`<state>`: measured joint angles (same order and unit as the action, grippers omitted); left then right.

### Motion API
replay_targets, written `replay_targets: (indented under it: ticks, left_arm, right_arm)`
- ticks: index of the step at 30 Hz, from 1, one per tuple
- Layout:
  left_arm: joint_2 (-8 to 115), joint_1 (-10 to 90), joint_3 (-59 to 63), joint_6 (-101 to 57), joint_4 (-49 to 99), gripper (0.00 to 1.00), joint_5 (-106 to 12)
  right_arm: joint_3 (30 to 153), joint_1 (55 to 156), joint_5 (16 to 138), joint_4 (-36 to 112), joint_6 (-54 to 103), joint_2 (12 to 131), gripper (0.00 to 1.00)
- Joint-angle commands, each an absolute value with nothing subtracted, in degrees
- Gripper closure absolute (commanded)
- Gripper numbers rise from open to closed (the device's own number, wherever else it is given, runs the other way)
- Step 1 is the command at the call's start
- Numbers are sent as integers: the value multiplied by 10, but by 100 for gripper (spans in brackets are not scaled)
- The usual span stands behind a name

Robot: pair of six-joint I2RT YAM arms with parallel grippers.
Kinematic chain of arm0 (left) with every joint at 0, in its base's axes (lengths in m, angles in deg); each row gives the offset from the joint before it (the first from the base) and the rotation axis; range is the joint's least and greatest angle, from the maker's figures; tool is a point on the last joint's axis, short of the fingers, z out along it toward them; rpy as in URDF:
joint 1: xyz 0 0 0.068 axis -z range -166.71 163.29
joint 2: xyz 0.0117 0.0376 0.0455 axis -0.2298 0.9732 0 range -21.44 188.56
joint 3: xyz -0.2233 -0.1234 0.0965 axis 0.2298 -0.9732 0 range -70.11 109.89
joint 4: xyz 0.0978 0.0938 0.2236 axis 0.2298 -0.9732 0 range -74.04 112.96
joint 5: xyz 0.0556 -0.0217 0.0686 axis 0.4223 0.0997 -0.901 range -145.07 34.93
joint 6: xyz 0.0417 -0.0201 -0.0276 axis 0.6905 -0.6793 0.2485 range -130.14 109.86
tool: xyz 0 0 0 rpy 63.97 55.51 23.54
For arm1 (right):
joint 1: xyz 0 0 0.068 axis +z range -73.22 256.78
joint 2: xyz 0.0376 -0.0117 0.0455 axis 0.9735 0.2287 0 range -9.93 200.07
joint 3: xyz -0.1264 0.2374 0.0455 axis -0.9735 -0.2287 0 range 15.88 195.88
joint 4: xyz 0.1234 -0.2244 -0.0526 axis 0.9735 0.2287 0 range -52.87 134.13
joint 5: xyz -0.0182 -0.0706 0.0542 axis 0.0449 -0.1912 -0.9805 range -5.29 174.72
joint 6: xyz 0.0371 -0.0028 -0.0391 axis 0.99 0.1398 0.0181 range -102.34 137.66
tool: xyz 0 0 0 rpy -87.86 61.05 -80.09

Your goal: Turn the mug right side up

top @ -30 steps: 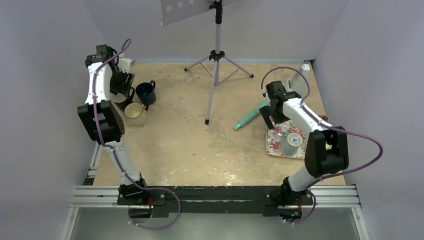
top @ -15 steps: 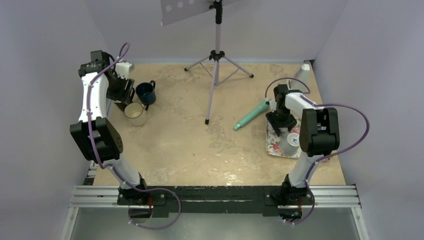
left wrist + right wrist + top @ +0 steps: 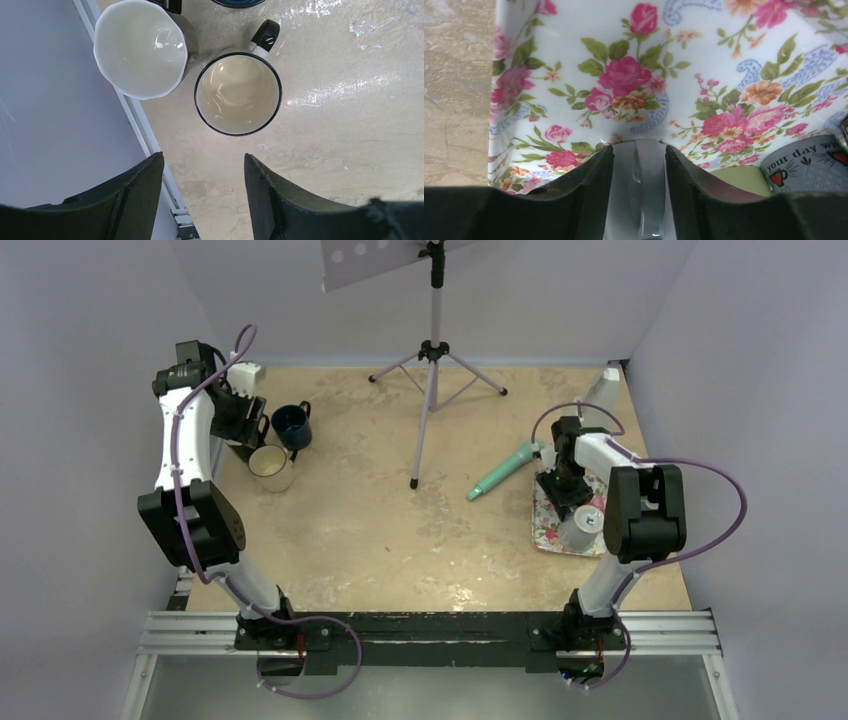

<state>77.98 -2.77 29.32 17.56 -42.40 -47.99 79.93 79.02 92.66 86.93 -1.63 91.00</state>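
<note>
1. The grey printed ceramic mug [image 3: 585, 525] stands base-up on the flower-patterned rectangular tray [image 3: 548, 527] at the table's right side; it is not yet turned over.
2. The right gripper [image 3: 567, 500] is low at the mug's far side; its two fingers are closing on either side of a glossy pale strip, judged to be the mug's handle; a hold there would suit rotating the mug about that handle.
3. The left gripper [image 3: 245, 427] hangs released, jaws apart, above the cream black-rimmed enamel mug [image 3: 270, 464], beside the dark blue mug [image 3: 291, 423]; judged parked clear of the work.
4. The teal cylindrical tool [image 3: 503, 472] lies on the table just left of the tray.
5. View differences:
   - Right wrist view: shows the right gripper [image 3: 639, 150] gap, the tray [image 3: 634, 75] pattern and the mug [image 3: 806, 165] lettering; the top view hides that gap behind the arm.
   - Left wrist view: shows the left gripper [image 3: 203, 160] gap, the cream mug [image 3: 237, 95] interior empty, and a white faceted cup [image 3: 140, 47].
</note>
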Motion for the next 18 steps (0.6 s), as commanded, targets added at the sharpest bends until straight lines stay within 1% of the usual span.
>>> replay_targets:
  ticks: [1, 3, 4, 5, 7, 10, 13, 18]
  left_arm:
    - [752, -31, 307, 185, -414, 36, -474]
    - [750, -31, 308, 185, -416, 36, -472]
    - [749, -31, 309, 185, -416, 36, -472]
    - [747, -31, 308, 186, -417, 36, -472]
    - [742, -31, 307, 186, -417, 36, -472]
    - [732, -31, 308, 186, -421, 36, -470]
    - [725, -31, 316, 183, -436, 36, -448]
    - [712, -30, 355, 174, -493, 34, -343]
  right_arm:
    - [802, 780, 917, 867, -27, 890, 57]
    - [801, 780, 901, 870, -30, 893, 63]
    - [800, 780, 897, 870, -32, 893, 68]
    - [801, 780, 898, 872, -33, 892, 76]
    - [809, 780, 902, 878, -35, 890, 100]
    - [822, 780, 912, 885, -42, 879, 100]
    - [839, 780, 892, 883, -41, 852, 100]
    - [877, 794, 843, 881, -33, 778, 100]
